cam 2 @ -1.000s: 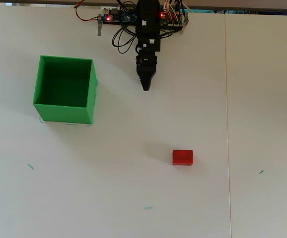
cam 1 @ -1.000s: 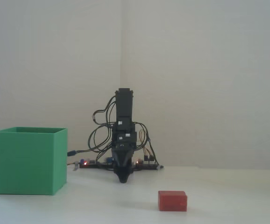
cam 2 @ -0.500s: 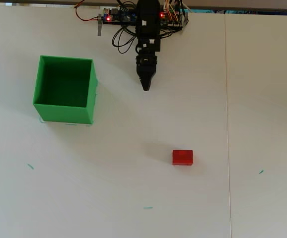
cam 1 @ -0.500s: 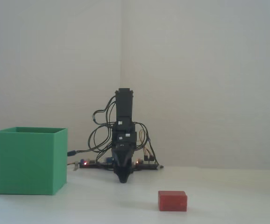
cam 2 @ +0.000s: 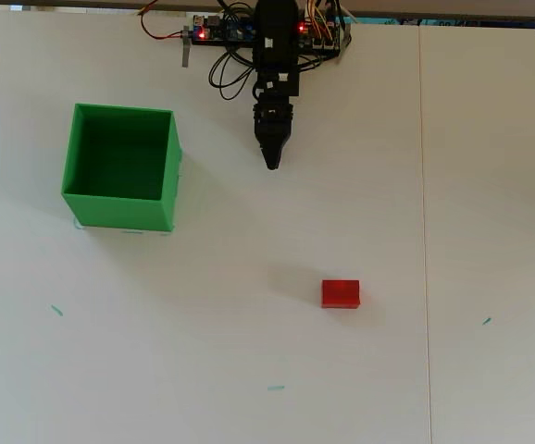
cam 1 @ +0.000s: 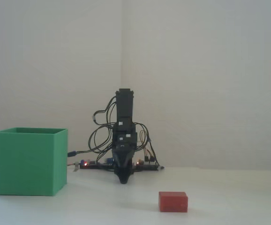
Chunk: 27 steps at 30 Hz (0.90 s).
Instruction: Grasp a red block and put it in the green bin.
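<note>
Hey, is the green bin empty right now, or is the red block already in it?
Empty. In the overhead view the green bin shows only its bare green floor, and the red block lies on the table, well apart from it.

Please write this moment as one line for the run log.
end effector: shut, empty, near base | red block: on table, untouched | green bin: empty

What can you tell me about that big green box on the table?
The green box is a bright, matte, plastic-looking cube with thin plain walls and an open top. It looks empty inside in the overhead view. It stands upright on the white table, at the left in both views. Nothing touches it: the red block lies well off to its right, nearer the camera, and the black arm's jaws hang apart from it.
</note>
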{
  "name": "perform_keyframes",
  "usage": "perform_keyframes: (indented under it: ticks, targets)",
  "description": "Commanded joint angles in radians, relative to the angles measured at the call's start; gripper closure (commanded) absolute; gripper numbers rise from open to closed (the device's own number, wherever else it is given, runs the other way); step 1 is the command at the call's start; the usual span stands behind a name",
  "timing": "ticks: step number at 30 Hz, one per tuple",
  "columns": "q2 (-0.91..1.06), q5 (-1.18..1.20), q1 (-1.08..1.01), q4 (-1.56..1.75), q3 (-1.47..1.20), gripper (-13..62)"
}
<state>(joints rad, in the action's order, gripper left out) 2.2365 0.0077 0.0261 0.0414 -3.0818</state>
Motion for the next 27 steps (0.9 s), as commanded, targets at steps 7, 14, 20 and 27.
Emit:
perform_keyframes:
  ticks: [7, 14, 20, 27]
  targets:
    - [0.078, -0.002, 0.000, -0.046, -0.063, 14.7]
    - [0.078, -0.002, 0.000, -0.046, -0.063, 14.7]
    - [0.080, -0.002, 0.006, -0.044, -0.063, 14.7]
    - [0.067, -0.003, 0.164, -0.048, -0.058, 14.7]
